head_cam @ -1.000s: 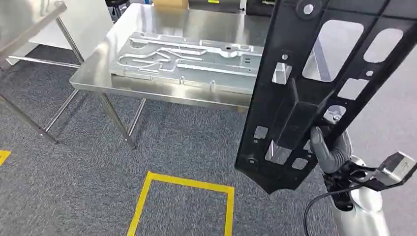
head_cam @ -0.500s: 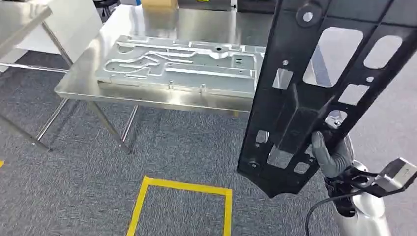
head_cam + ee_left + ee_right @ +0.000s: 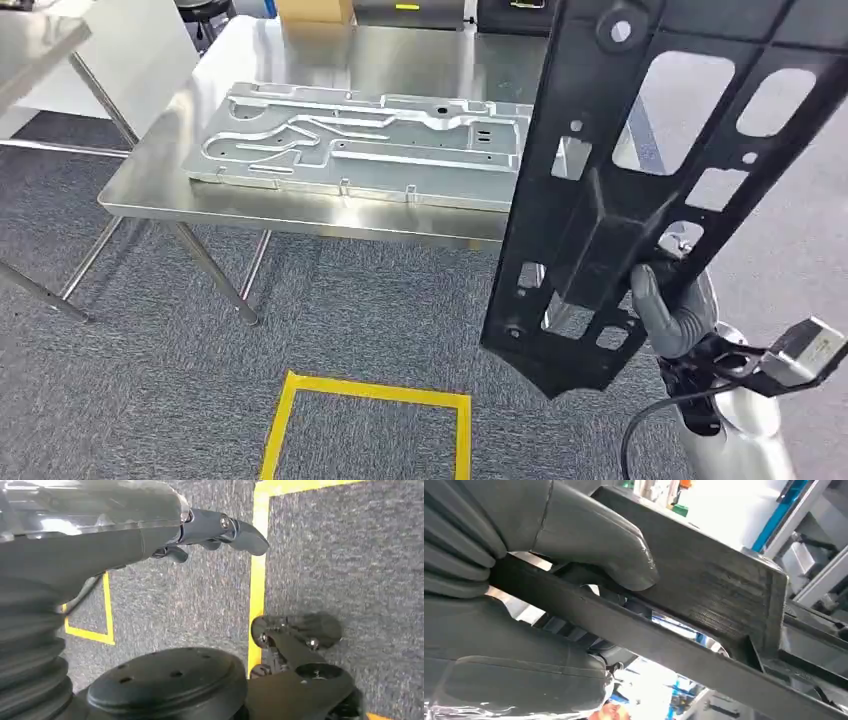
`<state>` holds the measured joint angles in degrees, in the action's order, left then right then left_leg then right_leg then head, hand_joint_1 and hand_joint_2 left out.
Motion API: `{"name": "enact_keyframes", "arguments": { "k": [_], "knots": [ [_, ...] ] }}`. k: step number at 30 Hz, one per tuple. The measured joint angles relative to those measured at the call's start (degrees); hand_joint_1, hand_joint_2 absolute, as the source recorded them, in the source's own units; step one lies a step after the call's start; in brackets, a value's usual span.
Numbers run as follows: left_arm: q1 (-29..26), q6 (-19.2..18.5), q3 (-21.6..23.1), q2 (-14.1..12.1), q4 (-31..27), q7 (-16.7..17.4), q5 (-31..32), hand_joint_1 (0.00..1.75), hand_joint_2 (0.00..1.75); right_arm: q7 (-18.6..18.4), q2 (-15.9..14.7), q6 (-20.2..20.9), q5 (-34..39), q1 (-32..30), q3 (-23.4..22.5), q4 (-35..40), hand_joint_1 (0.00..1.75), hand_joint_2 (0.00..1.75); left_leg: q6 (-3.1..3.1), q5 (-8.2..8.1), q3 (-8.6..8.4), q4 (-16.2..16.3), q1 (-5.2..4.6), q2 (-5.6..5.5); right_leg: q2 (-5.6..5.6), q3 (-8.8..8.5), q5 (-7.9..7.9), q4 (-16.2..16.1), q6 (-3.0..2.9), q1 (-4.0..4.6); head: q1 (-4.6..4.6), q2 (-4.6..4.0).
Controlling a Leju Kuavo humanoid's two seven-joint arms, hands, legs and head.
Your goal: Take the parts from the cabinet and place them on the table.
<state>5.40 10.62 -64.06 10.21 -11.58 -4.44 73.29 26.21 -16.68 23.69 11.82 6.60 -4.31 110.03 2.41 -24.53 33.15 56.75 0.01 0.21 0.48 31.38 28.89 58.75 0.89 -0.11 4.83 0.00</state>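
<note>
While walking up with the black part (image 3: 640,190) gripped in the right hand (image 3: 668,318), thumb clamped over a raised rib near its lower end, rest of the panel sticking up tall and tilted. Same grip as a second ago, no slip. Whole view shifted though: worktop (image 3: 150,185) slid a bit left and sits more square-on now, yellow floor square (image 3: 370,425) nudged over too, so that's the body moving, not the stuff. Silver machined plate (image 3: 360,145) already lying along the near edge of the worktop. Left hand (image 3: 220,530) hanging down over the carpet, fingers loosely apart, holding nothing. Looks like mid-carry, closing on the near edge; probably needs open surface behind or beside that plate to set down.
</note>
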Motion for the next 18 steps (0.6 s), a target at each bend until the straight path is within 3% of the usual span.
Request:
{"name": "enact_keyframes", "arguments": {
  "k": [1, 3, 4, 5, 6, 8, 9, 10, 13, 15, 16, 18],
  "knots": [
    [0.1, 0.1, 0.0, 0.0, 0.0, 0.0, 0.0, 0.00, 1.75, -0.1, -0.1, 0.0, 0.2, 0.8, 0.1, -0.2, 1.75, 1.75, 0.18, -0.09, -0.17, -0.1, 0.06, 0.09, 0.00, 1.56, 1.74, 3.0, 0.18, -0.26, 0.02, 0.00],
    [0.2, 0.1, -0.1, 0.0, 0.0, 0.1, 0.0, 0.00, 1.75, -0.6, -0.1, 0.0, 0.4, 1.5, 0.5, -0.8, 1.75, 1.75, 0.39, -0.40, -0.45, -0.1, 0.04, 0.13, -0.13, 7.03, 5.50, 12.8, 0.90, -0.71, 0.02, 0.00],
    [0.1, 0.1, -0.1, 0.0, 0.0, 0.1, 0.0, 0.00, 1.75, -0.8, -0.1, -0.1, 0.4, 1.5, 0.6, -1.0, 1.75, 1.75, 0.40, -0.60, -0.56, 0.0, 0.03, 0.12, -0.14, 9.13, 5.91, 16.0, 1.17, -0.87, 0.02, 0.00],
    [0.0, 0.1, -0.1, 0.0, 0.0, 0.1, 0.1, 0.00, 1.75, -0.9, -0.1, -0.1, 0.4, 1.5, 0.8, -1.3, 1.75, 1.75, 0.31, -0.83, -0.79, 0.0, 0.06, 0.06, -0.16, 10.00, 4.95, 16.5, 1.40, -1.05, 0.02, 0.00],
    [-0.1, 0.1, -0.1, 0.0, 0.0, 0.1, 0.2, 0.00, 1.75, -0.9, -0.1, -0.1, 0.5, 1.6, 0.9, -1.5, 1.75, 1.75, 0.23, -1.10, -1.15, 0.0, 0.10, 0.02, -0.20, 9.41, 2.59, 14.2, 1.61, -1.29, 0.02, 0.00],
    [-0.1, 0.1, -0.1, 0.0, 0.0, 0.1, 0.3, 0.00, 1.75, -0.9, -0.3, -0.2, 0.6, 2.1, 1.0, -1.6, 1.75, 1.75, -0.14, -1.91, -1.96, 0.4, 0.22, -0.04, -0.51, 5.20, -3.92, 4.0, 1.80, -1.61, 0.02, 0.00],
    [-0.1, 0.1, -0.1, 0.0, 0.0, 0.1, 0.3, 0.00, 1.75, -0.9, -0.4, -0.2, 0.6, 2.3, 1.0, -1.6, 1.75, 1.75, -0.41, -2.30, -2.00, 0.5, 0.15, -0.04, -0.85, 3.72, -5.23, 0.0, 1.72, -1.69, 0.02, 0.00],
    [0.1, 0.1, -0.1, 0.0, 0.0, 0.1, 0.3, 0.00, 1.75, -0.9, -0.4, -0.2, 0.6, 2.5, 1.1, -1.8, 1.75, 1.75, -0.88, -2.66, -1.82, 0.9, -0.25, -0.08, -1.00, 3.15, -4.10, -1.0, 1.34, -1.08, 0.00, 0.00],
    [0.0, 0.1, -0.1, 0.0, 0.0, 0.1, 0.3, 0.00, 1.75, -0.9, -0.5, -0.2, 0.7, 2.5, 1.2, -2.0, 1.75, 1.75, -1.75, -2.93, -2.07, 0.5, -0.10, 0.14, -0.48, 3.51, -3.72, -0.6, 0.22, -0.96, 0.02, 0.00],
    [0.1, 0.1, -0.1, 0.0, 0.0, 0.1, 0.3, 0.00, 1.75, -0.8, -0.6, -0.2, 0.8, 2.5, 1.2, -2.0, 1.75, 1.75, -2.46, -3.80, -2.06, 1.6, 0.01, 0.26, -0.46, 2.61, -3.70, -1.3, -0.51, -1.51, 0.02, 0.00],
    [0.2, 0.1, -0.1, 0.0, 0.0, 0.1, 0.3, 0.00, 1.75, -0.8, -0.6, -0.2, 0.9, 2.7, 1.3, -2.0, 1.75, 1.75, -2.69, -5.27, -0.62, 4.4, -0.01, 0.17, -0.50, 2.33, -3.46, -1.3, -0.88, -1.46, 0.04, 0.00],
    [0.1, 0.1, -0.1, 0.0, 0.0, 0.1, 0.3, 0.00, 1.75, -0.8, -0.6, -0.2, 1.0, 2.8, 1.5, -2.1, 1.75, 1.75, -3.00, -9.48, 4.91, 14.5, 0.16, 0.16, -0.54, 1.90, -2.99, -1.3, -1.34, -1.22, 0.02, 0.00]
  ]
}}
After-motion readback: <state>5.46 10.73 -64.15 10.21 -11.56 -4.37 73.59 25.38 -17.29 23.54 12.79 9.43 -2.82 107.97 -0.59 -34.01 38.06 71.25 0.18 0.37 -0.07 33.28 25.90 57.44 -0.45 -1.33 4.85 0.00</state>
